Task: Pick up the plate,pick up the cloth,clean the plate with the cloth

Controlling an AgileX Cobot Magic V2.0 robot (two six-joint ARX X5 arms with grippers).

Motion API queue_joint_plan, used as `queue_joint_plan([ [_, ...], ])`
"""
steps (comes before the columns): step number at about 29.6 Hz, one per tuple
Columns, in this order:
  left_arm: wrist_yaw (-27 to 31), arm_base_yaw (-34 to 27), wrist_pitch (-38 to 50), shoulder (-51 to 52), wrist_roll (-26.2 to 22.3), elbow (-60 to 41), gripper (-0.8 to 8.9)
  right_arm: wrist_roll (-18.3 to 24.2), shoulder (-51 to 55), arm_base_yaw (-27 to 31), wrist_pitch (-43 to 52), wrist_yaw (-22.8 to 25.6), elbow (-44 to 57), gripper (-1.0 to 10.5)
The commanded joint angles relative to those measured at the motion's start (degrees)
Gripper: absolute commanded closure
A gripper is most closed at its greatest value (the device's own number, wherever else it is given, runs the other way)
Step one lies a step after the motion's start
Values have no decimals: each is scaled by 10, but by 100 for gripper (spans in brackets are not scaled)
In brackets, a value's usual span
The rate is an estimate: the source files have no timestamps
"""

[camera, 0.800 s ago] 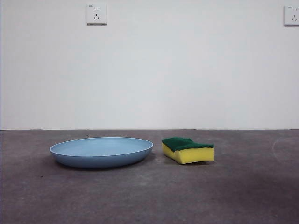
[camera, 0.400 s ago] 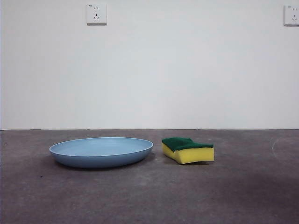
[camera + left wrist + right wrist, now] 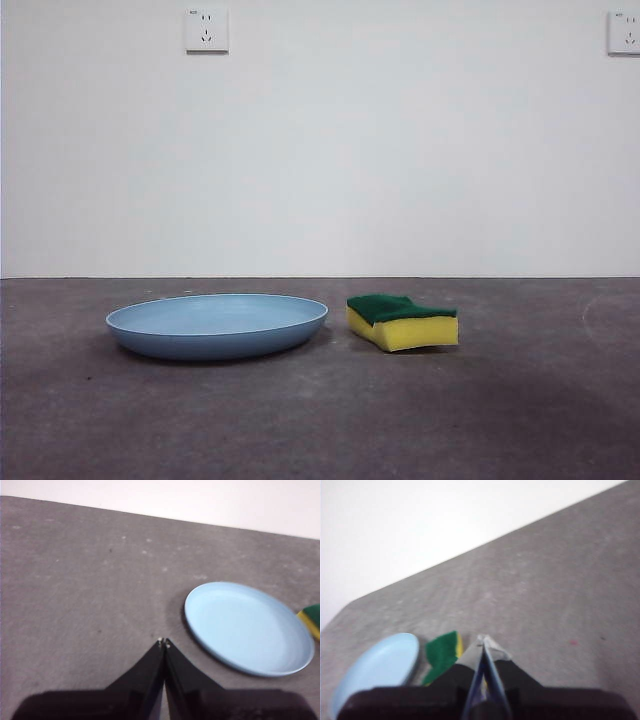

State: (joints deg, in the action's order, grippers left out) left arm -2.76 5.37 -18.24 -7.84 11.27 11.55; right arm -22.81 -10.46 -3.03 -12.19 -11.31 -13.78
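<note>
The light-blue plate [image 3: 217, 325] lies flat on the grey table, left of centre in the front view. Just to its right lies the cloth [image 3: 402, 321], a yellow sponge with its green scouring layer facing up. Neither gripper appears in the front view. From the left wrist camera I see the plate [image 3: 248, 626] ahead, with my left gripper [image 3: 163, 642] shut and empty, short of the plate's rim. My right gripper [image 3: 483, 640] is shut and empty too, above the table, with the cloth [image 3: 441, 655] and part of the plate [image 3: 380, 670] beyond it.
A white wall stands behind the table, with one socket [image 3: 206, 29] at upper left and another [image 3: 624, 32] at upper right. The grey tabletop [image 3: 520, 400] stretches in front of and beside both objects.
</note>
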Motion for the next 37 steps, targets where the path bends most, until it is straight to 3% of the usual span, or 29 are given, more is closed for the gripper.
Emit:
queue_joint_plan([
  [1,-25,-2,1,-46,12,37,820,-9,-52,0,-21,-10,-50,955],
  [5,-64,-2,-27,-133,11,110,820,20,-137,0,-60,-40,-132,954],
  [12,-173,-2,-120,-288,-26,249,820,123,-281,0,-168,-116,-281,954],
  [18,-187,-1,-222,-396,-39,350,816,194,-390,-1,-289,-128,-384,945],
  [20,-186,-1,-221,-415,-37,365,813,193,-412,-1,-290,-127,-398,909],
  [23,-186,-1,-209,-426,-34,369,783,193,-424,-1,-289,-125,-401,727],
  [26,-186,-1,-197,-429,-20,369,577,193,-428,-1,-289,-124,-401,550],
  [28,-188,-1,-186,-429,-23,369,436,193,-428,-1,-289,-124,-401,504],
  [30,-188,0,-169,-436,-22,369,433,191,-428,-1,-289,-124,-401,505],
  [32,-188,4,-144,-460,-19,369,436,162,-428,-1,-289,-128,-401,506],
  [37,-186,7,-71,-588,-18,372,436,156,-428,-2,-292,-128,-401,506],
])
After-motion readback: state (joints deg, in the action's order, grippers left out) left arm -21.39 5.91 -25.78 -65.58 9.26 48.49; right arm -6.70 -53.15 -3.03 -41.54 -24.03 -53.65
